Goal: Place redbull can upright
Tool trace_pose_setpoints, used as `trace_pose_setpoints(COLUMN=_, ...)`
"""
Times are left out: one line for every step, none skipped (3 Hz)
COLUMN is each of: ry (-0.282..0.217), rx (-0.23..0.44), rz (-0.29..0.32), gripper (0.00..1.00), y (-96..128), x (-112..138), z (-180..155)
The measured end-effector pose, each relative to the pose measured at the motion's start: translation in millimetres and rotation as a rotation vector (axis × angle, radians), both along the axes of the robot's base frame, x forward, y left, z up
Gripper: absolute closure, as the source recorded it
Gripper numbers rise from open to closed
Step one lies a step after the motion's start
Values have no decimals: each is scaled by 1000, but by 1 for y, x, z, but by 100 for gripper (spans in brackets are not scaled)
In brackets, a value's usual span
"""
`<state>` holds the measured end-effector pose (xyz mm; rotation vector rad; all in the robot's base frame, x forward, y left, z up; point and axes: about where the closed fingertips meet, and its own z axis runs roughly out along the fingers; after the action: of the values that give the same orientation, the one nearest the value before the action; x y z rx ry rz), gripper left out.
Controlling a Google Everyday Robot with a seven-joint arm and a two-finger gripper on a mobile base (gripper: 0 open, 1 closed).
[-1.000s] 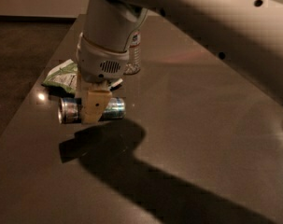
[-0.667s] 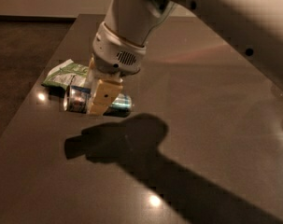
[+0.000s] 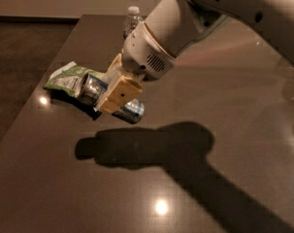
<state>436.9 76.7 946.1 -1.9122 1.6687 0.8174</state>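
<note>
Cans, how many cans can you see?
1. The redbull can is held sideways in the robot's hand, over the left part of the table, beside the green packet. Another could hide behind the arm.

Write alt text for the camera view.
The gripper clamps the redbull can, tilted and not yet upright, above a dark table. A green bag lies behind it; a water bottle stands at the far edge.

The gripper (image 3: 110,92) is now higher near the bench's (image 3: 234,110) left edge, and the redbull can (image 3: 90,89) is tilted, apparently lifted off.
</note>
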Motion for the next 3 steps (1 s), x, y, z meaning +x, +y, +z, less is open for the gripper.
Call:
trace_pose_setpoints(ry=19, rx=180, rz=-118, gripper=100, y=-7, x=11, z=9)
trace_pose_setpoints(ry=13, rx=294, rz=-163, gripper=100, y=-12, x=17, z=16)
trace_pose_setpoints(ry=5, rx=387, rz=-179, gripper=100, y=-18, x=22, z=21)
